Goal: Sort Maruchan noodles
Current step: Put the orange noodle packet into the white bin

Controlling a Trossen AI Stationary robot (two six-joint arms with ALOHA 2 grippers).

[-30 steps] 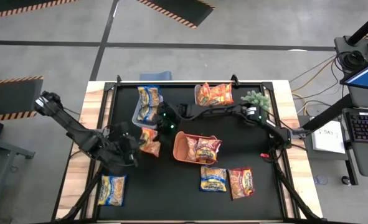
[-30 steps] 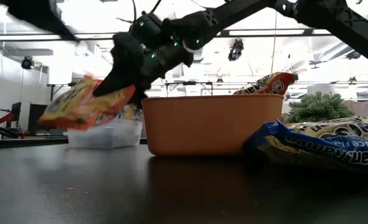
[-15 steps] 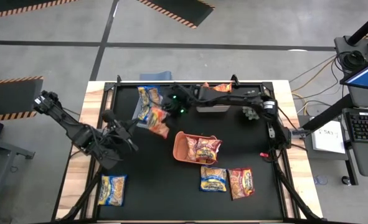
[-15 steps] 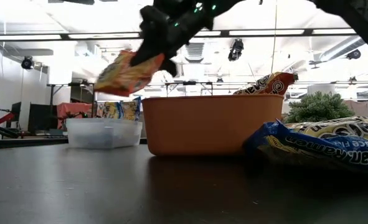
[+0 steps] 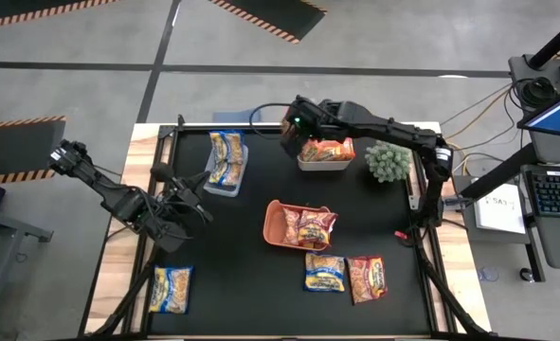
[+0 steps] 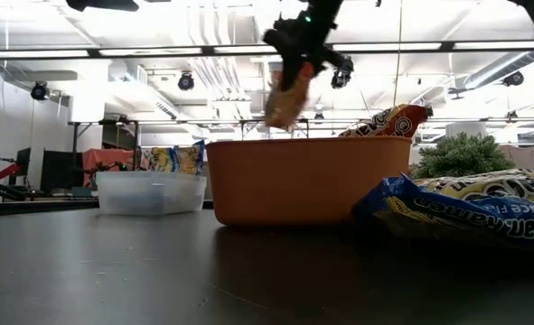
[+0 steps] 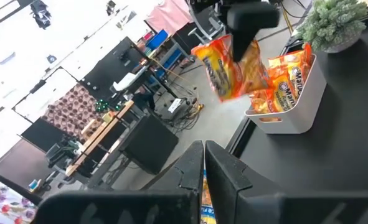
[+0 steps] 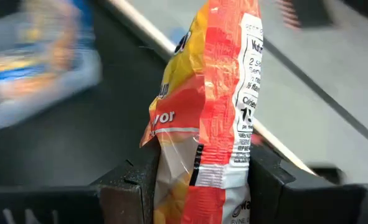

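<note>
My right gripper (image 8: 199, 186) is shut on an orange Maruchan noodle packet (image 8: 205, 99), high over the left end of the white bin (image 5: 325, 163), which holds more orange packets (image 7: 283, 81). In the low view the packet (image 6: 287, 95) hangs above the orange bin (image 6: 307, 181). My left gripper (image 7: 203, 163) is shut and holds nothing, above the table's left part (image 5: 187, 194). Blue-and-yellow packets (image 5: 225, 156) stand in the clear bin. Red ones (image 5: 308, 227) lie in the orange bin. Three packets (image 5: 324, 273) (image 5: 367, 278) (image 5: 171, 289) lie flat on the table. My right gripper pinches the orange packet between its two fingers (image 8: 131, 186), at the packet's upper end (image 7: 243, 40). The fingers come from above, slanting down. The packet hangs below them, lifted clear of table and bins, a little tilted and bowed where it is squeezed.
A small green potted plant (image 5: 388, 159) stands right of the white bin. The orange bin (image 5: 272, 225) sits mid-table, with two loose packets just in front of it. Bare black mat lies between the left arm and the orange bin.
My right gripper has carried the orange packet up and toward the table's far edge and right, from beside the clear bin to above the white bin, and has turned so that the packet hangs down. My left gripper has risen a little and turned, still shut.
</note>
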